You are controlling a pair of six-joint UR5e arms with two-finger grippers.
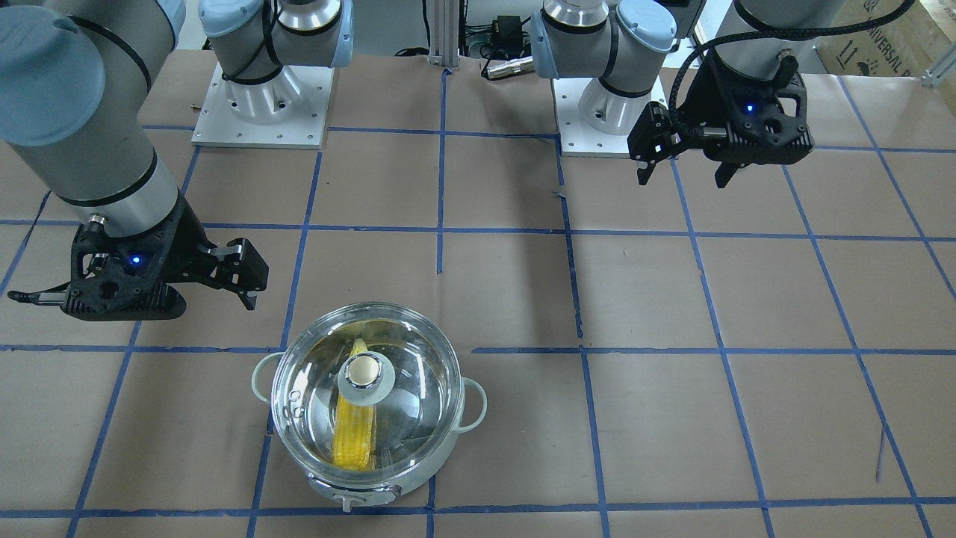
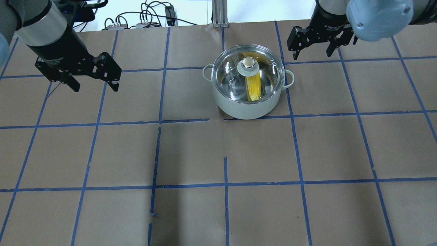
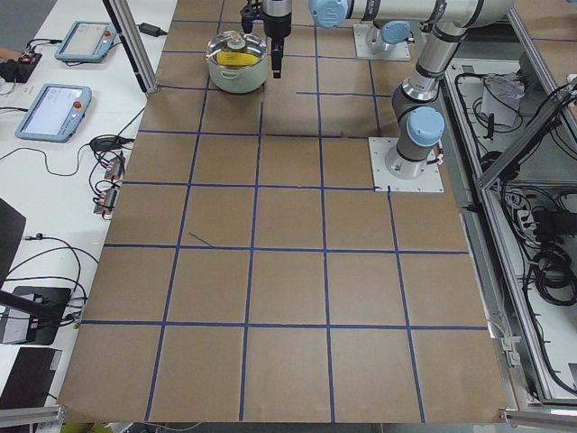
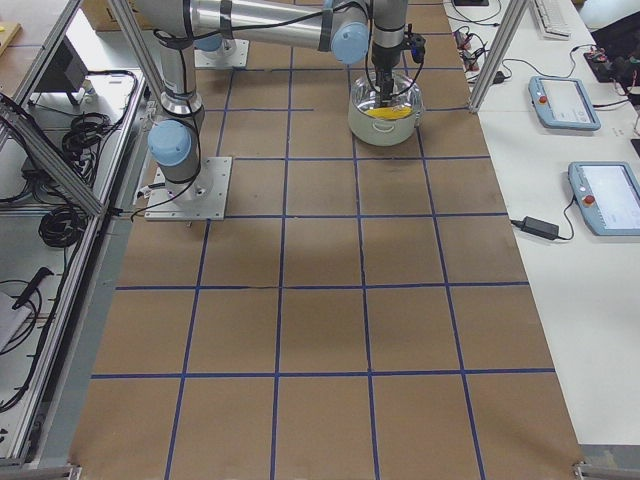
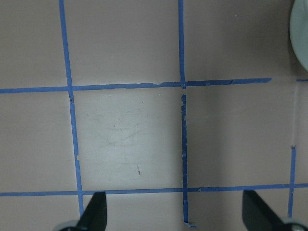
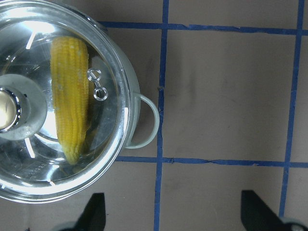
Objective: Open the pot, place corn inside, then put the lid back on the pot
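The pot [image 2: 239,109] stands at the far middle of the table, mint-white with two loop handles. The clear glass lid [image 2: 232,75] sits on it, tan knob [image 2: 249,63] at centre. The yellow corn [image 2: 254,87] lies inside under the lid, and it shows through the glass in the right wrist view [image 6: 70,96] and in the front view [image 1: 355,437]. My right gripper [image 2: 314,48] is open and empty, hanging just right of the pot [image 6: 144,120]. My left gripper [image 2: 92,77] is open and empty, far to the pot's left above bare table.
Brown paper with a blue tape grid [image 2: 225,186] covers the table. Cables and a metal post [image 2: 218,13] lie at the far edge. Both arm bases [image 1: 261,104] stand at the robot's side. Tablets [image 3: 54,108] lie on a side bench.
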